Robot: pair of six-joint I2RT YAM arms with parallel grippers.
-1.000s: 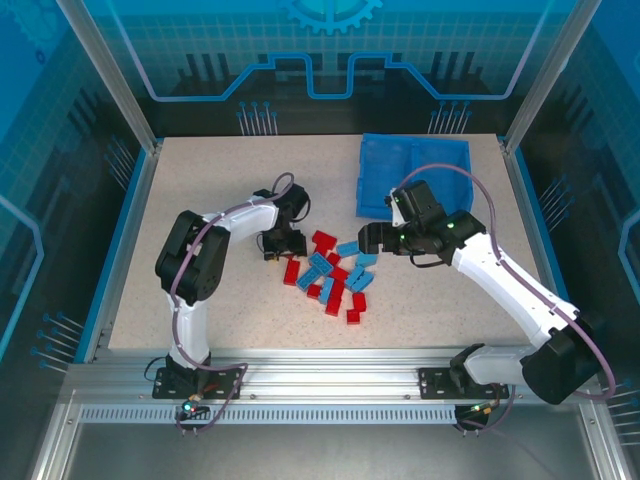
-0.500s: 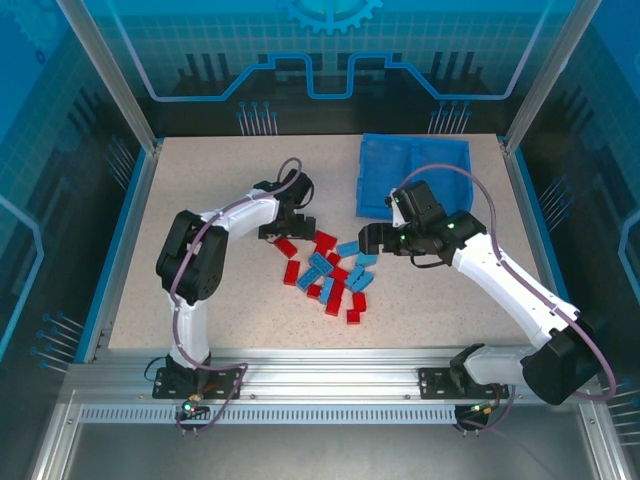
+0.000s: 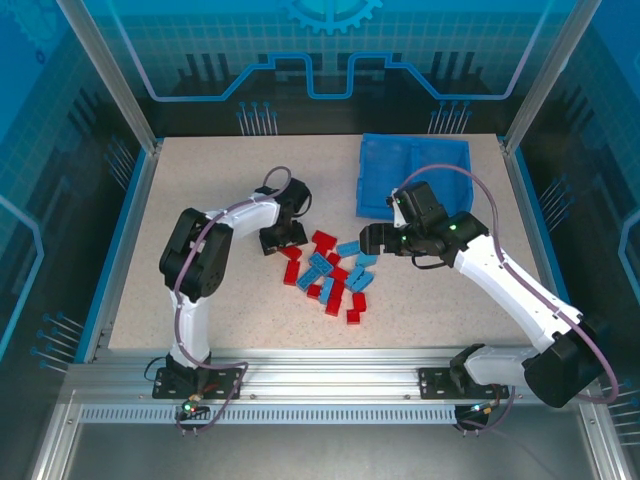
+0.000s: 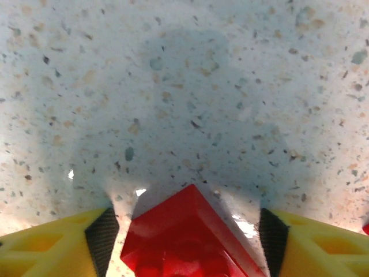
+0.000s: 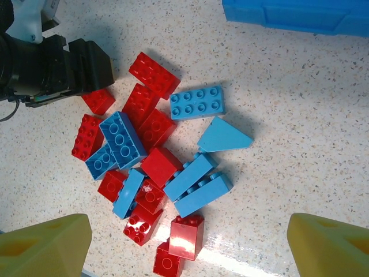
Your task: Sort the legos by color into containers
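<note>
Left gripper [image 3: 283, 238] is down at the far-left edge of the pile of small red and light blue plastic lego bricks [image 3: 335, 275], low over the speckled beige tabletop [image 3: 200, 200]. In the left wrist view its yellow fingers [image 4: 52, 242] with black pads sit on either side of one bright red rectangular brick [image 4: 184, 242], which is turned corner-forward. A sliver of table shows by the left pad, and the right pad looks about touching. Can't tell if it's actually pinching. The right gripper [image 3: 370, 238] hovers over the right side of the pile. Its yellow fingers [image 5: 49, 242] are spread wide with nothing between them. From the right wrist the bricks lie jumbled and touching on the table, red and blue mixed, with a light blue flat eight-stud brick [image 5: 197, 102] and a light blue wedge piece [image 5: 225, 135] on the bin-facing side. The shallow translucent blue plastic bin [image 3: 440, 165] with two side-by-side compartments sits at the back of the table, a little right of centre, near the pile but apart from it.
</note>
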